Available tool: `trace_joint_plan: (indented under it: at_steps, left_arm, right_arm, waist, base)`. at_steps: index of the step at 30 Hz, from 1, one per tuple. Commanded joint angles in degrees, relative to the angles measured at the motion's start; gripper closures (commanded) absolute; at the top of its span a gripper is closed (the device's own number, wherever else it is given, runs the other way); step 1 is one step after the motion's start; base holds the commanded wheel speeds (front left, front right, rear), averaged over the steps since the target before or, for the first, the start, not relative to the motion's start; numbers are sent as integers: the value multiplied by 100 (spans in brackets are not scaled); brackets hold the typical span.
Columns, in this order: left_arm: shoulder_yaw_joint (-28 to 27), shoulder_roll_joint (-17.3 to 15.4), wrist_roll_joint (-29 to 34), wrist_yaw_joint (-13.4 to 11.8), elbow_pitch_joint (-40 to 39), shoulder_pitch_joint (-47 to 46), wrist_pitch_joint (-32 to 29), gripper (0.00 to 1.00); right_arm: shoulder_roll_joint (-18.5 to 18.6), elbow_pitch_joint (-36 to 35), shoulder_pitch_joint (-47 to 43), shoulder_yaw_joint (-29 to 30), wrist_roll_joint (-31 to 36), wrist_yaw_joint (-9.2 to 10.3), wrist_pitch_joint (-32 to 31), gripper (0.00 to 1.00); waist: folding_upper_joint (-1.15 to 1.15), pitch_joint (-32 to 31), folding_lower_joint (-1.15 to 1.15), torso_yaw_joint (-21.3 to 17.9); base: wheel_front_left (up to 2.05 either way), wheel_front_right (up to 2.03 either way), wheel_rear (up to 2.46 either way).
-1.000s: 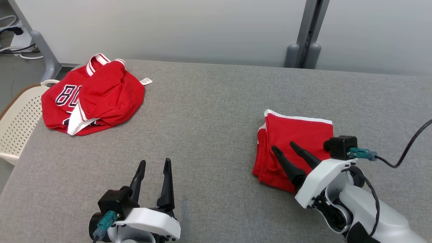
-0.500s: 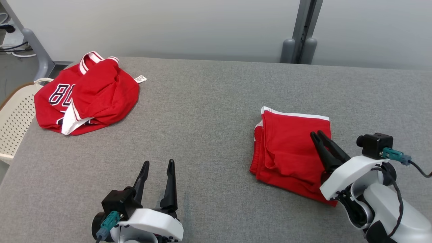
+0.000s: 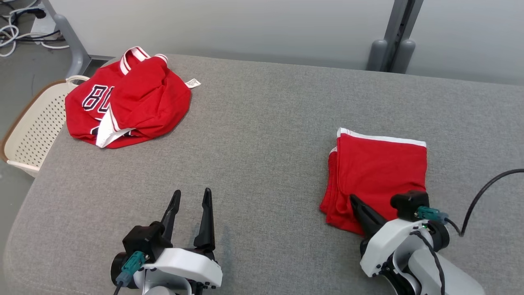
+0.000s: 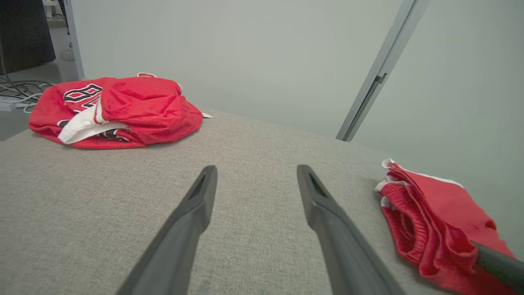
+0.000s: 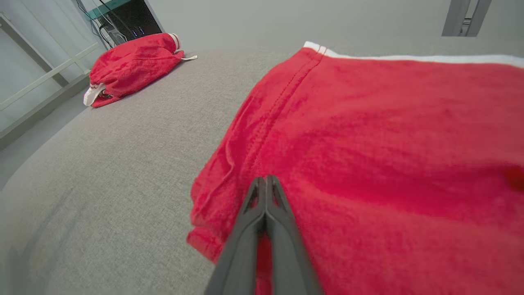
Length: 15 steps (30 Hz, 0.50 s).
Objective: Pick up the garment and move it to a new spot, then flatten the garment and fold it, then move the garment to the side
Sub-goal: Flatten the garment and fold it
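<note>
- Right gripper (image 3: 353, 199) tips sit on the near left corner of the folded garment (image 3: 380, 172). Jaws pressed together; can't tell if cloth is pinched.
- Jersey (image 3: 127, 102) print partly folded under.
- Basket (image 3: 32, 131) cut off at the counter's (image 3: 262, 143) left edge.
- Two red garments: folded one near right, jersey at far left corner.
- Left gripper (image 3: 192, 191) at near edge, jaws wide, empty.

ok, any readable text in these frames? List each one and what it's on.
"BU": large dark, white-outlined characters on the crumpled red jersey; the first could be an 8, and the rest is hidden in the folds.
White tag at the jersey's edge: the print is too small to read.
Folded red garment: no text visible.
</note>
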<state>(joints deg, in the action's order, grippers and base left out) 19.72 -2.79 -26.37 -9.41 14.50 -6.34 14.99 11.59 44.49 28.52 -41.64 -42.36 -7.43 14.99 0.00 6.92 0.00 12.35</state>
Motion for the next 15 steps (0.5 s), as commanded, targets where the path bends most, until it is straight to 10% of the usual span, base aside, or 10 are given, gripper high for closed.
trace_joint_plan:
  at_steps: [1,15]
  left_arm:
    - [-19,-23,-21,-17,-13,-97,28,0]
    - [-71,-23,-24,-20,-25,-111,28,0]
  right_arm:
    - [-21,82,-36,-82,19,-12,28,100]
    - [-205,386,296,-912,27,-12,29,100]
  waist:
    - [0,14,0,47]
    - [0,12,0,32]
  base:
    - [0,0,0]
    - [0,0,0]
